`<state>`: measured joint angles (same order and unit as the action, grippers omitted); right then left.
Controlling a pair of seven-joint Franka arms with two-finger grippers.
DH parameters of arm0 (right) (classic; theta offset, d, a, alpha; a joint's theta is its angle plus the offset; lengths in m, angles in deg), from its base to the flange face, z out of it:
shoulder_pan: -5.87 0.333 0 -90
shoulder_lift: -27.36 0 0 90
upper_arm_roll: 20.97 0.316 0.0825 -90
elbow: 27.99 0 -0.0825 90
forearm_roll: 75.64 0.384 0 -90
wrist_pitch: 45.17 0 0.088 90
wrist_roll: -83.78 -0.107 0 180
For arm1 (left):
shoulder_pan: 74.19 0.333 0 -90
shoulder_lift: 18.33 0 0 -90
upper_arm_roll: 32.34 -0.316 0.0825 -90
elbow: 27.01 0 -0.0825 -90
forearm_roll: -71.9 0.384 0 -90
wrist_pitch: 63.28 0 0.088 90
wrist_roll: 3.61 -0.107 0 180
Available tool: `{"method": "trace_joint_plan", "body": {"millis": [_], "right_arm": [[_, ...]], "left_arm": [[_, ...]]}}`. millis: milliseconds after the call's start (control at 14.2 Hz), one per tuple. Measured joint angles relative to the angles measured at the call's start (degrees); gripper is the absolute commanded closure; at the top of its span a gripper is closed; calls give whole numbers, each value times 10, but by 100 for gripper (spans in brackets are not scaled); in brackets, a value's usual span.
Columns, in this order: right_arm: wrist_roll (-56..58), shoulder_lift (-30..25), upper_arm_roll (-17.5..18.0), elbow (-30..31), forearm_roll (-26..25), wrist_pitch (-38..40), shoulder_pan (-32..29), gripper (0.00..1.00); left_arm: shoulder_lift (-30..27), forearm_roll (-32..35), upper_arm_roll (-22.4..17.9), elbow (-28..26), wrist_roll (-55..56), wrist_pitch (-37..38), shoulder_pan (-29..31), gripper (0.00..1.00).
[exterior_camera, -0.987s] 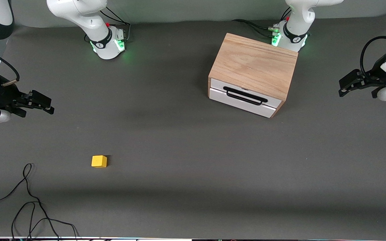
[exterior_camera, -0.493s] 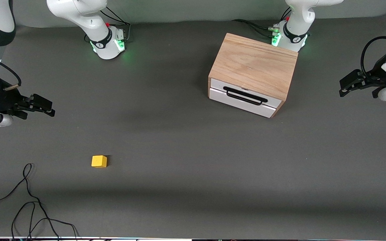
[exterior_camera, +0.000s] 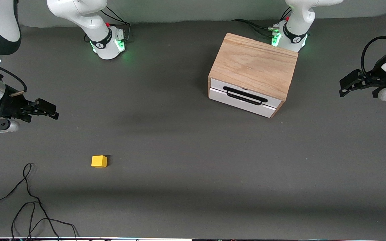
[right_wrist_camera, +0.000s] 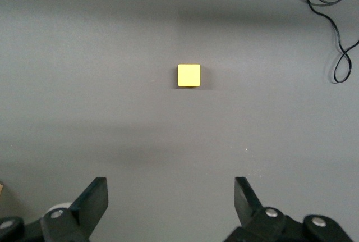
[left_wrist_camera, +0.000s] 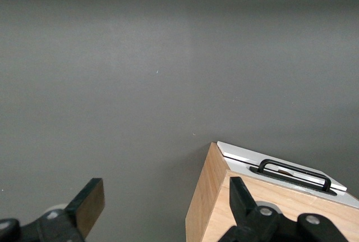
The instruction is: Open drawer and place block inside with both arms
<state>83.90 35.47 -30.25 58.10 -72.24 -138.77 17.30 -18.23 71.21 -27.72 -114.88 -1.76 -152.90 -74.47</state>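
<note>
The yellow-orange block (exterior_camera: 99,161) lies on the dark table, nearer the front camera, toward the right arm's end; it also shows in the right wrist view (right_wrist_camera: 188,76). The light oak box (exterior_camera: 255,65) stands near the left arm's base, its white drawer (exterior_camera: 243,97) shut, with a black bar handle (exterior_camera: 245,96). The box and handle also show in the left wrist view (left_wrist_camera: 291,176). My right gripper (exterior_camera: 47,110) is open and empty, up over the table at the right arm's end, short of the block. My left gripper (exterior_camera: 347,85) is open and empty, up at the left arm's end, beside the box.
A loose black cable (exterior_camera: 28,201) lies on the table near the front edge at the right arm's end; it also shows in the right wrist view (right_wrist_camera: 331,23). The two arm bases (exterior_camera: 107,42) stand along the table's back edge.
My right gripper has moved a little toward the block and lower in the front view. The left arm, the block and the box have not moved.
</note>
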Motion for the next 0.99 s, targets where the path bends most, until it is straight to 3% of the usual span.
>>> {"method": "trace_joint_plan", "body": {"millis": [493,987], "right_arm": [[0,20,-1,0,-6,-9,-2,0],[0,74,-1,-20,-7,-43,-2,0]], "left_arm": [[0,0,0,0,0,0,0,1],[0,0,1,0,0,1,0,1]]}}
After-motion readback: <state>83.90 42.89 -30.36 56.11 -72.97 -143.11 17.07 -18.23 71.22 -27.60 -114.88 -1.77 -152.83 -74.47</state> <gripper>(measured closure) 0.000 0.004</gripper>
